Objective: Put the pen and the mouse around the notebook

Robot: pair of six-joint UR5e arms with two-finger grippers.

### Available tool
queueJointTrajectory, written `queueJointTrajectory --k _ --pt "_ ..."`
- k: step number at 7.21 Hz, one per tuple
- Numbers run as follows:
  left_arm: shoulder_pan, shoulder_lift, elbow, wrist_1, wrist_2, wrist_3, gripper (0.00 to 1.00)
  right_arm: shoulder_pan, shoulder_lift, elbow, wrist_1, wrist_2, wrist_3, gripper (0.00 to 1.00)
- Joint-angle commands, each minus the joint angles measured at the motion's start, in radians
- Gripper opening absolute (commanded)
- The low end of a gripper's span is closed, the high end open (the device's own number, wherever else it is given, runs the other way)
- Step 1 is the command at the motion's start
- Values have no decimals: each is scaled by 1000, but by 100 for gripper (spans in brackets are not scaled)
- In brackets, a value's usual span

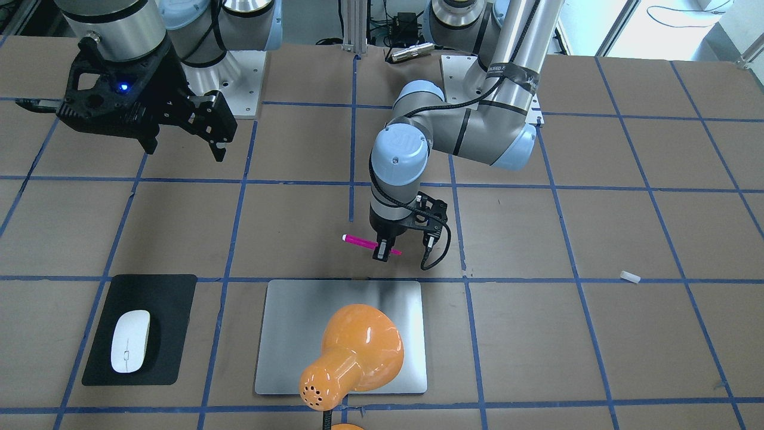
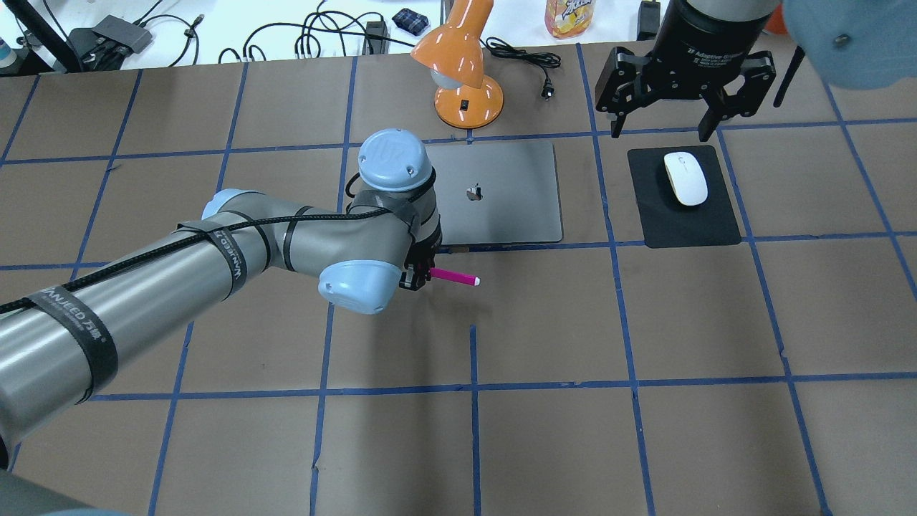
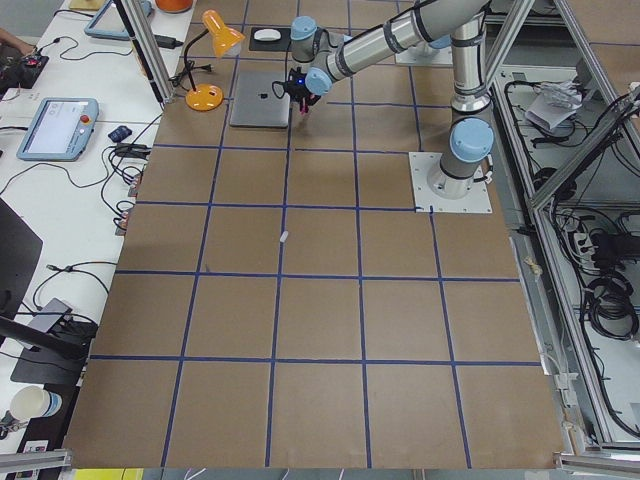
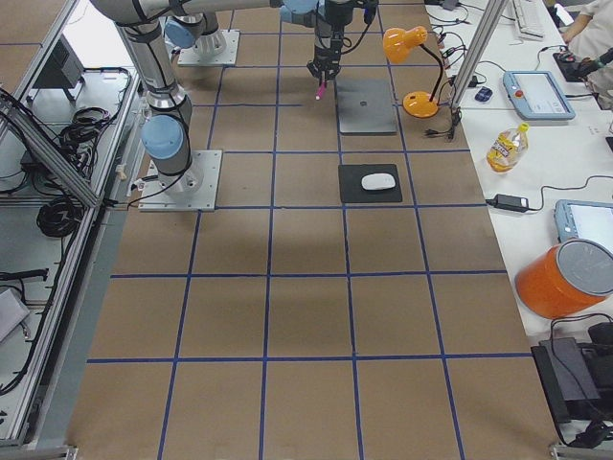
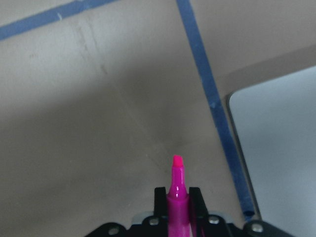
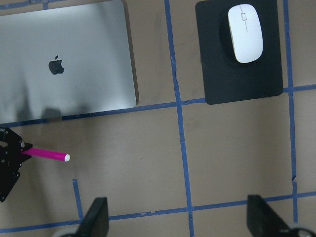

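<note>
My left gripper [image 1: 382, 254] is shut on the magenta pen [image 1: 358, 240], which it holds level just over the table on the robot's side of the notebook [image 1: 298, 334]. The pen [image 2: 455, 276] pokes out to the right of the left gripper [image 2: 423, 276], short of the notebook's [image 2: 501, 193] near edge. In the left wrist view the pen [image 5: 177, 192] sits between the fingers, with the notebook's corner [image 5: 281, 158] at the right. The white mouse [image 2: 685, 178] lies on a black mat [image 2: 688, 222]. My right gripper [image 2: 660, 132] hangs open and empty high above the table near the mat.
An orange desk lamp [image 2: 466, 79] stands at the notebook's far edge, and its shade [image 1: 358, 346] hangs over the notebook. A small whitish cap [image 1: 630, 276] lies loose on the table, well off on my left side. Cables and a bottle lie beyond the far edge.
</note>
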Motion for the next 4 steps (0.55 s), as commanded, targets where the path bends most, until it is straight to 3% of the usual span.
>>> queueJointTrajectory --k 1,3,4 --pt "-42 -36 47 -4 2 -70 0 0 1 -1 -5 1 0 100" --pt "-63 -53 47 -2 2 -90 0 0 1 -1 -5 1 0 100" --pt "-68 -56 44 -4 2 -92 28 0 1 -1 -5 1 0 100"
